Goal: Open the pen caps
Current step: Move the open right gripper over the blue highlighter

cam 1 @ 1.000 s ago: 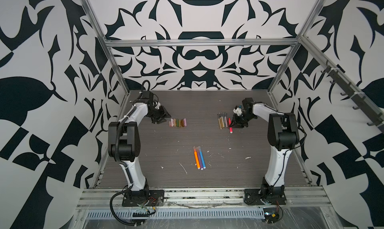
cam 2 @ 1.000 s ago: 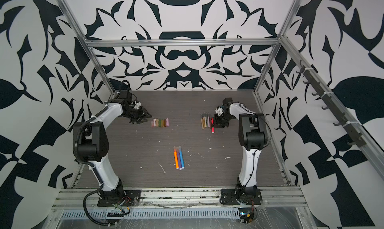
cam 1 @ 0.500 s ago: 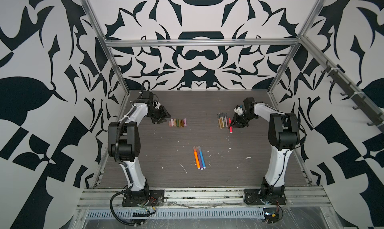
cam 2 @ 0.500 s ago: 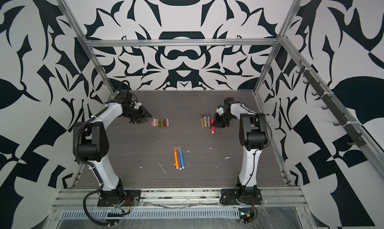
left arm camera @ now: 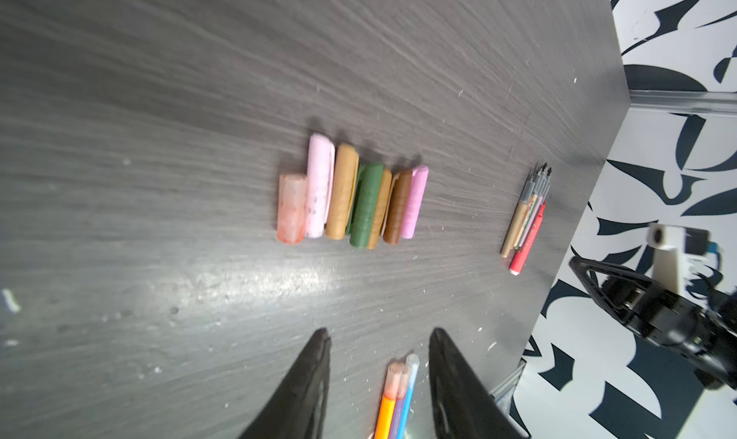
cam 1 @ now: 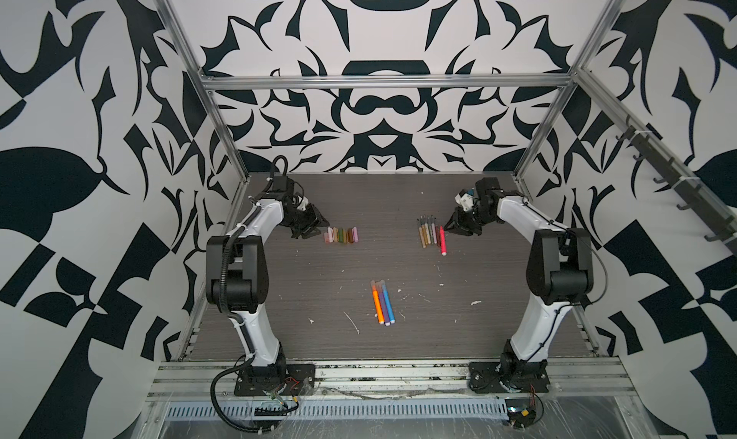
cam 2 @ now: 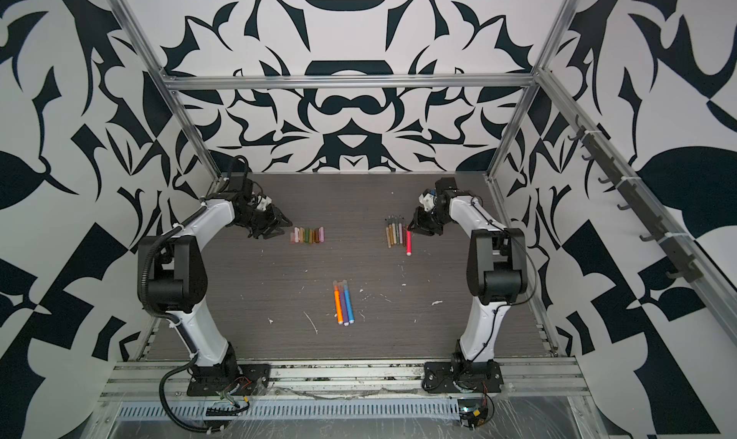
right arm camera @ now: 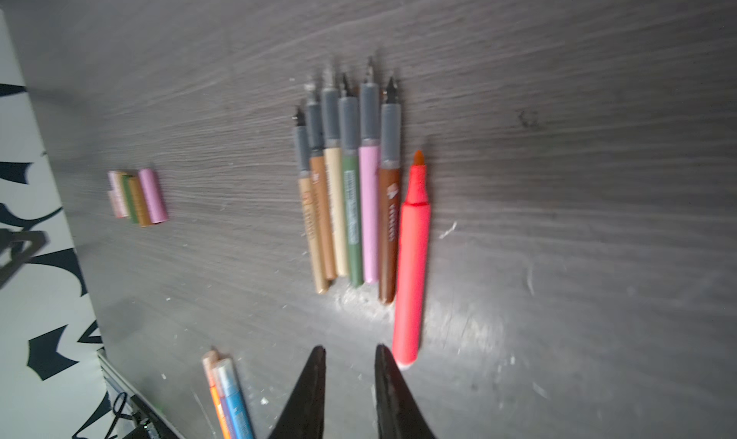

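Observation:
Several loose pen caps (left arm camera: pixel 351 193) in pink, tan, green, brown and peach lie side by side in a row, which also shows in a top view (cam 1: pixel 342 234). My left gripper (left arm camera: pixel 379 333) hovers just left of that row (cam 2: pixel 307 234), open and empty. Several thin uncapped pens (right arm camera: pixel 351 201) lie in a row with a red uncapped pen (right arm camera: pixel 412 265) beside them. My right gripper (right arm camera: pixel 350 349) is just right of these pens (cam 1: pixel 428 233), its jaws a narrow gap apart with nothing between them. Orange, purple and blue pens (cam 1: pixel 382 302) with caps on lie together mid-table.
The dark wood-grain table (cam 1: pixel 359 357) carries small white scraps around the three capped pens. Patterned walls and aluminium frame posts (cam 1: pixel 223 137) enclose the table on three sides. Both arm bases stand at the front rail (cam 1: pixel 379 371).
The right gripper's jaws have narrowed slightly. The right gripper has risen; the left arm, the pens and the caps stay where they were.

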Motion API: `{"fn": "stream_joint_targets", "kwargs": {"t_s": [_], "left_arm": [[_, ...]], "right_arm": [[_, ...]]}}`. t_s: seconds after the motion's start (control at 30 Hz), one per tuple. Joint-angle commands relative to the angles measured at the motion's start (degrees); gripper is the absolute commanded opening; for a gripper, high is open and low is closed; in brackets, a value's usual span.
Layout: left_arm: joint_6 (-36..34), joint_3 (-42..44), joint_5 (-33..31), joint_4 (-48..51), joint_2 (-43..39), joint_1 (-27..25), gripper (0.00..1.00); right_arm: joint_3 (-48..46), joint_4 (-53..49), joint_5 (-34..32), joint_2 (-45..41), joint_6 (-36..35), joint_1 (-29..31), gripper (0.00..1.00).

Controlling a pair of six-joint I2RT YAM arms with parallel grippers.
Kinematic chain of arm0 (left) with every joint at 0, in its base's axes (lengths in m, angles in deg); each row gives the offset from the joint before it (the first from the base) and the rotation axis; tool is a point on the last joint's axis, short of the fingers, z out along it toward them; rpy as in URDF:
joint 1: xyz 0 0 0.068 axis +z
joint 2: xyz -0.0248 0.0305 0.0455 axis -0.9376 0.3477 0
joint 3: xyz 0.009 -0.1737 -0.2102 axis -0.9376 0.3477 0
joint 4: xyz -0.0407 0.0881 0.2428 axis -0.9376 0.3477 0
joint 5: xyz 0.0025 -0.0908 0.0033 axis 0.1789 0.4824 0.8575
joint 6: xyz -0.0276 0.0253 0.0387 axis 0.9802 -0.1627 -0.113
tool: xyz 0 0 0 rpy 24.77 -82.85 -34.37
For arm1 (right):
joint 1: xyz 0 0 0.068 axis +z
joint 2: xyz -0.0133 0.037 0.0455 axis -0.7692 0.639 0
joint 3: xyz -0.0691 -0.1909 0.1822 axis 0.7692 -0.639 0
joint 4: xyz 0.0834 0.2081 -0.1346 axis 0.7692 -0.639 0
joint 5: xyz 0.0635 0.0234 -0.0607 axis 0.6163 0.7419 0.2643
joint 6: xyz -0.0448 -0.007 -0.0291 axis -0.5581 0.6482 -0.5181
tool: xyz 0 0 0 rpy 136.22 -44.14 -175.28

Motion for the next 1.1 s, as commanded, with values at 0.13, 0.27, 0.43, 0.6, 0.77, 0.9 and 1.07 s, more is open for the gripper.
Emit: {"fn": "stream_joint_targets", "kwargs": {"t_s": [0.13, 0.27, 0.43, 0.6, 0.77, 0.9, 1.07], "left_arm": [[2.0, 4.0, 1.2, -3.2, -4.7, -1.6, 0.44], [2.4, 5.1, 0.9, -4.1, -5.6, -2.7, 0.43], [2.7, 5.9, 1.2, -4.2, -6.2, -3.7, 0.43], [3.3, 7.9, 1.4, -4.6, -7.2, -4.0, 0.43], [4.1, 10.2, 1.4, -5.5, -8.8, -4.5, 0.43], [4.5, 12.0, 1.3, -6.1, -9.9, -5.1, 0.43], [4.7, 13.2, 1.3, -6.3, -10.8, -5.2, 0.43]], "right_arm": [[-11.3, 1.4, -5.4, -13.6, 5.5, 10.8, 0.23], [-18.4, 4.4, -11.4, -18.6, 11.9, 23.4, 0.23], [-22.7, 6.1, -19.3, -19.1, 19.7, 39.8, 0.23], [-23.2, 6.5, -23.0, -16.6, 24.2, 49.2, 0.23], [-22.7, 7.9, -23.0, -14.7, 26.3, 52.7, 0.23], [-22.1, 7.3, -23.0, -12.7, 27.4, 53.9, 0.23], [-22.0, 7.2, -23.3, -11.2, 28.5, 54.1, 0.23]]}}
